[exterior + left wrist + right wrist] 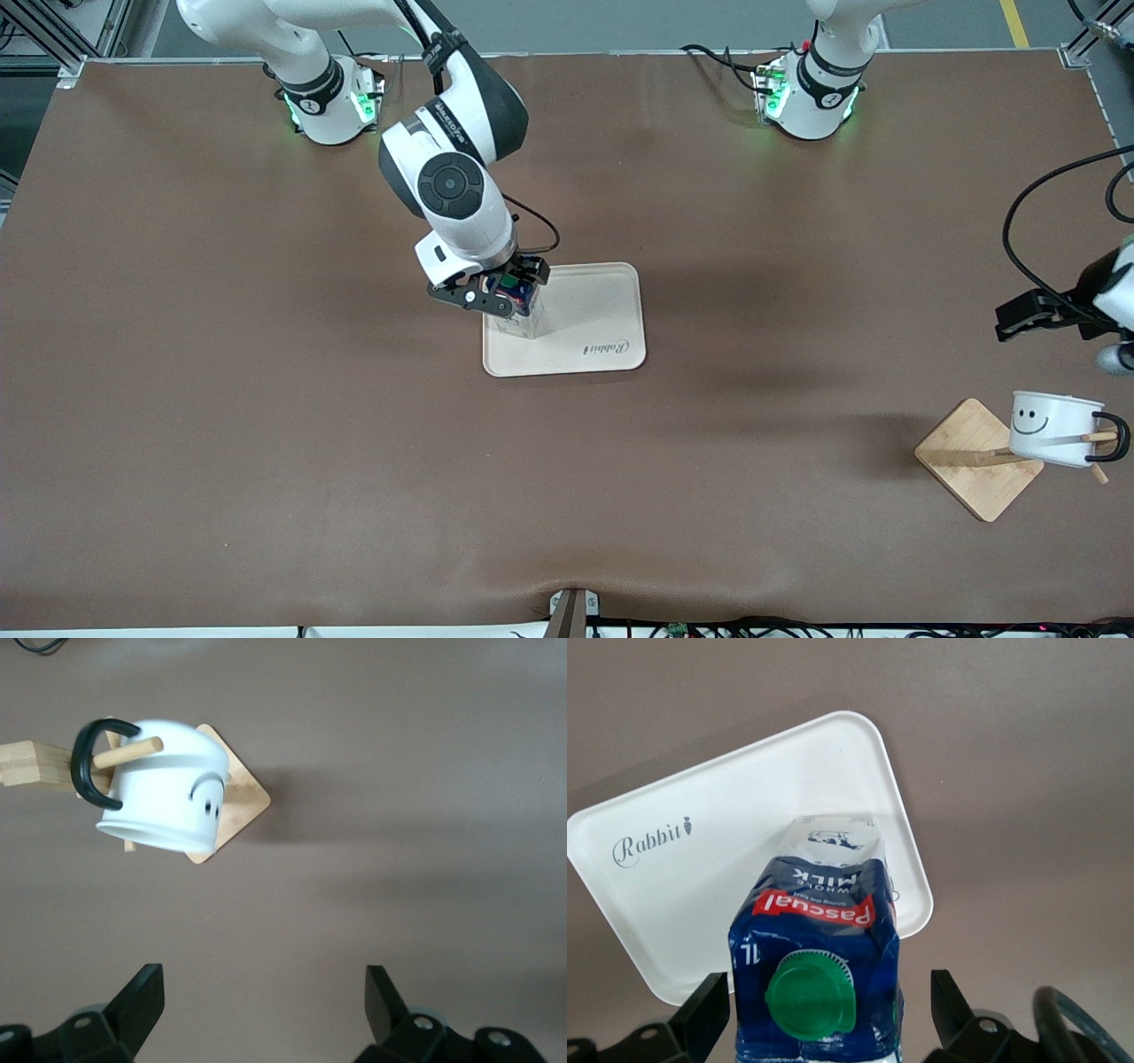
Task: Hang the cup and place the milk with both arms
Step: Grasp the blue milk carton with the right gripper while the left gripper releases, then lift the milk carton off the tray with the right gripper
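The milk (521,306), a dark blue carton with a green cap (811,997), stands on the white tray (598,332) at its edge toward the right arm's end. My right gripper (500,288) is open around the carton's top (815,921), with a gap between one finger and the carton. The tray also shows in the right wrist view (700,877). The cup (1050,428), white with a smiley face, hangs by its black handle on the peg of a wooden rack (970,461). My left gripper (1019,317) is open and empty, up in the air beside the cup (164,788).
The rack's square wooden base (244,802) lies on the brown table near the left arm's end. A black cable (1019,221) loops above the table by the left arm. A second cable (1067,1023) hangs by the right wrist.
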